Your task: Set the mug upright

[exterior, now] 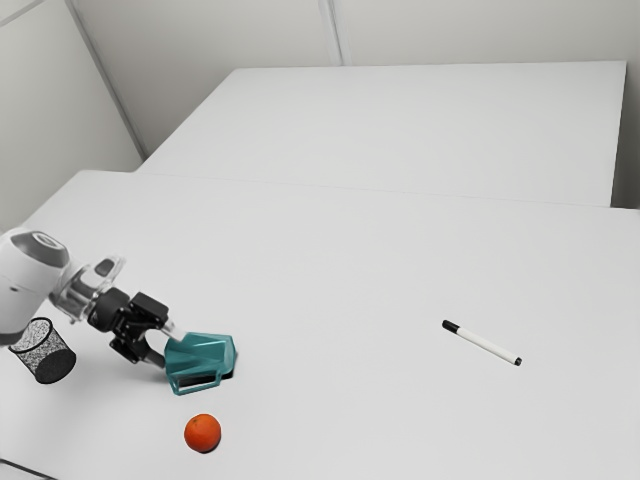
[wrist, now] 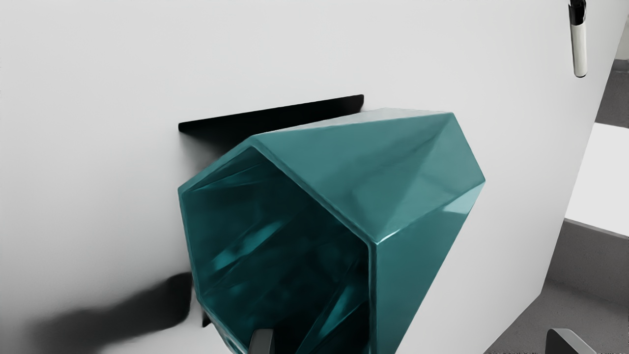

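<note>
Mug, teal, lying on its side | mouth facing hand, base pointing away, toward bench edge beyond | hand standing wide, gripping nothing

In the exterior view I have open table from the mug across to the marker, the only thing across that stretch. The orange crowds the mug's handle side. The basket stands near my arm, limiting room there. By my wrist view, a mug wall stands between my spread fingers.
</note>
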`<state>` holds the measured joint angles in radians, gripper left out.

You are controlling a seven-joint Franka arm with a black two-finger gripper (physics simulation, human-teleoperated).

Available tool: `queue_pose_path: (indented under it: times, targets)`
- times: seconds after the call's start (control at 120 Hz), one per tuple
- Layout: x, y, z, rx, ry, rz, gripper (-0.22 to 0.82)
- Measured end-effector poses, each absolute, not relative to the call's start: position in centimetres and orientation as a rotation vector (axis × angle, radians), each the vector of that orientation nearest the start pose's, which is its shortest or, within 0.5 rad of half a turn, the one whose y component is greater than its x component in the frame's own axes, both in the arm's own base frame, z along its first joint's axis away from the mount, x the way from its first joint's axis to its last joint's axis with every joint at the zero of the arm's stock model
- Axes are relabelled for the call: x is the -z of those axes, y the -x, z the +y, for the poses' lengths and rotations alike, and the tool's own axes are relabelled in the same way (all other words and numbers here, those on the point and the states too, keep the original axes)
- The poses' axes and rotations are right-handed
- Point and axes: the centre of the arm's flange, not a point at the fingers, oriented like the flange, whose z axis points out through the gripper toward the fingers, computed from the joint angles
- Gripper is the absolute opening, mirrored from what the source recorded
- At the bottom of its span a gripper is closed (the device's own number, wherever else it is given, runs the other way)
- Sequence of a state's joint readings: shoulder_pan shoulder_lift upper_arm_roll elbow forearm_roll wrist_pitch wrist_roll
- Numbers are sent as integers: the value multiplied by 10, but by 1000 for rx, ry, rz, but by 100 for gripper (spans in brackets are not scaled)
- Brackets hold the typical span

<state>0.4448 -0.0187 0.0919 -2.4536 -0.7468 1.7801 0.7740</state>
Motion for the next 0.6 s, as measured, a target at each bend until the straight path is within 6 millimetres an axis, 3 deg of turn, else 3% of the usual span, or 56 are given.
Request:
queue_pose_path:
  times: [0.25,0.5,0.6]
  targets:
    - [-289,-381,164,35,-2162,152,60]
    - [-277,-394,164,2,-2124,94,60]
    - [-277,-399,151,3,-2106,47,50]
